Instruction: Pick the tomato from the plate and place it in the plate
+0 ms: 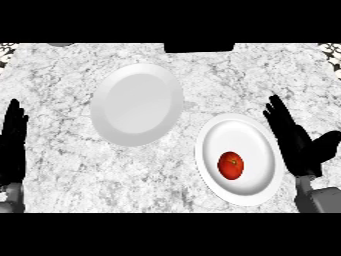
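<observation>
Currently right hand [300, 145] open, fingers straight, holding nothing, at 3 o'clock of glossy white plate [236, 160] carrying round red tomato [231, 165]; left hand [4, 150] open.

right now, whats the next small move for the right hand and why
Probably swing the right hand inward over the tomato and lower it. The tomato sits on the white plate nearest that hand, and the hand is open beside the plate's rim, holding nothing. The plate further away has nothing on it. The left hand rests open at the left edge.
</observation>
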`<action>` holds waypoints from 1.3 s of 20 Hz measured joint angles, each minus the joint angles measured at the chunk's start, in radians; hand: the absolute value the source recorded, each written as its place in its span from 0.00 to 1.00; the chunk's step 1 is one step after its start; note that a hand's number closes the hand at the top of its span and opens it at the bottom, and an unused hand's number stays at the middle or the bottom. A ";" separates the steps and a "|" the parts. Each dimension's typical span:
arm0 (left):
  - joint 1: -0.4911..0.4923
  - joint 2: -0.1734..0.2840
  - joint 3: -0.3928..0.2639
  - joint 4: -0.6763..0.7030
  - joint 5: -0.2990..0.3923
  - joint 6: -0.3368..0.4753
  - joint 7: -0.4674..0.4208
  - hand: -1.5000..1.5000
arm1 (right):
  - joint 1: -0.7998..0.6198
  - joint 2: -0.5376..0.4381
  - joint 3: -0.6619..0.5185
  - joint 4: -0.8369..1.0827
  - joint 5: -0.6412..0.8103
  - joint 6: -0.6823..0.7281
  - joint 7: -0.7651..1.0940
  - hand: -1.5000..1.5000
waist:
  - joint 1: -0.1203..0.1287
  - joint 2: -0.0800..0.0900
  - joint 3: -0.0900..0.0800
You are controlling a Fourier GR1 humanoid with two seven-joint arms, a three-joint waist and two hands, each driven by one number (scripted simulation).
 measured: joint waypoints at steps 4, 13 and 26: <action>-0.061 0.011 -0.040 0.004 -0.008 -0.059 0.001 0.50 | -0.065 0.065 0.027 -0.052 -0.069 0.047 0.053 0.00 | 0.011 0.006 -0.013; -0.155 -0.009 -0.129 0.038 0.020 -0.196 -0.004 0.50 | -0.109 0.049 0.273 -0.120 0.181 0.106 -0.044 0.00 | 0.013 0.001 -0.025; -0.213 -0.042 -0.108 0.123 0.012 -0.267 -0.037 0.50 | 0.085 -0.114 0.213 -0.273 0.361 0.089 -0.220 0.00 | 0.013 0.005 -0.020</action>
